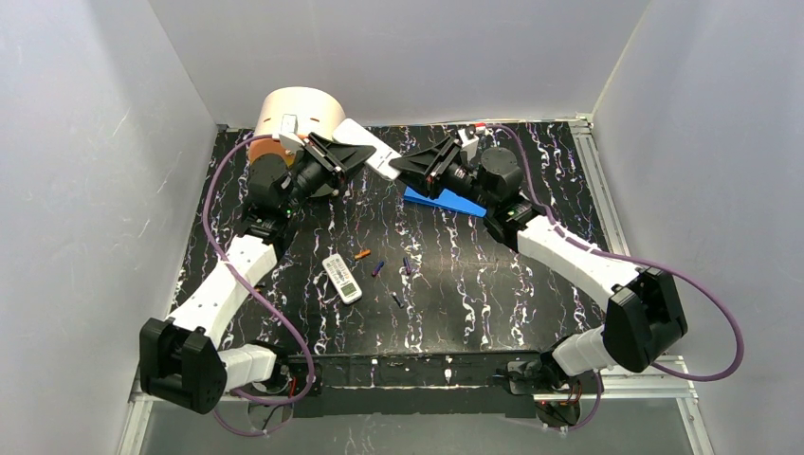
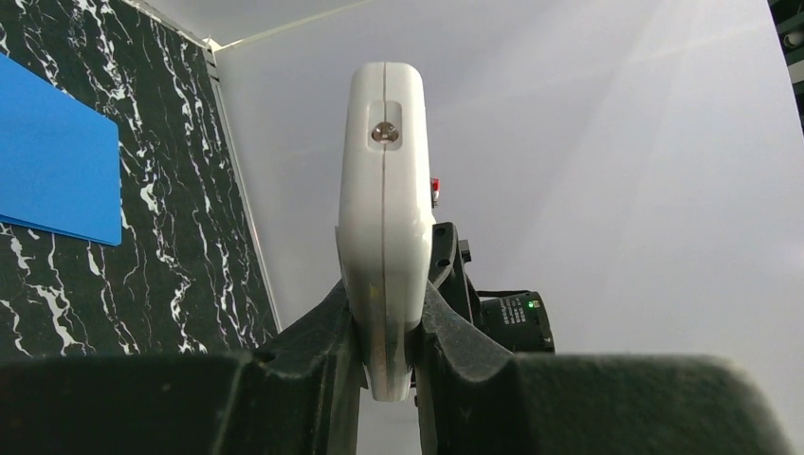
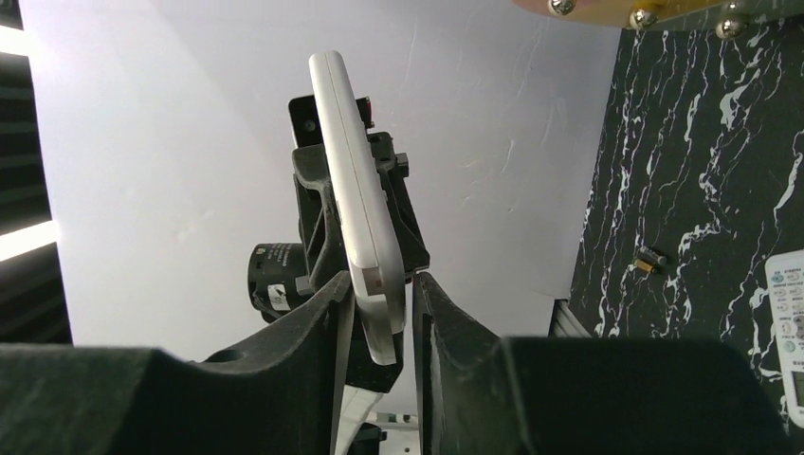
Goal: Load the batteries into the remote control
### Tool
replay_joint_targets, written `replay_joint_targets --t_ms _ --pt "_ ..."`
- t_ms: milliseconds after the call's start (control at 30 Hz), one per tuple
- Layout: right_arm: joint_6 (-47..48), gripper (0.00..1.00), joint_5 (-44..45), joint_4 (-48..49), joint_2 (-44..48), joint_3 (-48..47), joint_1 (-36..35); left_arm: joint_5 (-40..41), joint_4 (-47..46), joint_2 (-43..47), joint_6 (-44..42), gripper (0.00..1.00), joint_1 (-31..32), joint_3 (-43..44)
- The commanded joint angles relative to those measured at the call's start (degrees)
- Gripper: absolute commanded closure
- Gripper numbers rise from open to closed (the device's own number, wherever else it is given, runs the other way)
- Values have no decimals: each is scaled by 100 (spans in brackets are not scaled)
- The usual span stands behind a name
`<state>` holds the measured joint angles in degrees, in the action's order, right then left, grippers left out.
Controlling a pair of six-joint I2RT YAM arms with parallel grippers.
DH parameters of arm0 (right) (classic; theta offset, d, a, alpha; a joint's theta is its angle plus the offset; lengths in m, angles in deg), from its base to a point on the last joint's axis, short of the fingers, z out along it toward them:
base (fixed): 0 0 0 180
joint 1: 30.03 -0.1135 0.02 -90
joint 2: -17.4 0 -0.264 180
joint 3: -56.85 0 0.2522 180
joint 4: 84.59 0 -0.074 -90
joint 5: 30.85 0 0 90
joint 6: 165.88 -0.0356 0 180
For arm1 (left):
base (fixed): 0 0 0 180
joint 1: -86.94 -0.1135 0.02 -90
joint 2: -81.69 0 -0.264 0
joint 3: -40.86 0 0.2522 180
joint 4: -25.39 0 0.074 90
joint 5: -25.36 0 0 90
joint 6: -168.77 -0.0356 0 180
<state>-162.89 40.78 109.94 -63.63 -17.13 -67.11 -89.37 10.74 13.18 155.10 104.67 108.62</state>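
The batteries [image 1: 377,268] lie loose on the counter [image 1: 493,294], scattered near its middle: an orange battery [image 1: 362,254] just beside a second remote [image 1: 341,278] that lies face up, a purple battery [image 1: 408,265] and a dark battery [image 1: 396,298] a little apart. They look light, stiff, smooth and apt to roll, so each is best pinched across its middle with the fingertips. The white remote [image 1: 365,144] is off the counter, held in the air at the far side between the two arms. It is a rigid, slick plastic shell, safest gripped across its narrow edges. The left end effector [image 2: 384,318] is clamped tight on one end of it. The right end effector [image 3: 382,303] stands narrow around the other end, fingers close on both faces, though I cannot tell whether they press. A blue sheet [image 1: 446,201] lies below.
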Motion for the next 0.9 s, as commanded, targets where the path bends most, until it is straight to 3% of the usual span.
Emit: replay_joint_targets --t_ms 0,300,433,567,867 --pt "-191 66 -180 -787 181 -345 34 -50 -394 -28 -212 100 -34 229" --pt "-149 76 -209 -1155 298 -329 30 -103 -373 -109 -505 100 -34 260" --pt "-107 57 -236 -817 366 -153 40 -186 -334 -138 -630 100 -34 309" --pt "-184 53 -269 -419 348 -37 43 -251 -333 -141 -648 100 -39 313" --pt "-108 82 -314 -329 355 -127 43 -265 -336 -135 -780 100 -38 260"
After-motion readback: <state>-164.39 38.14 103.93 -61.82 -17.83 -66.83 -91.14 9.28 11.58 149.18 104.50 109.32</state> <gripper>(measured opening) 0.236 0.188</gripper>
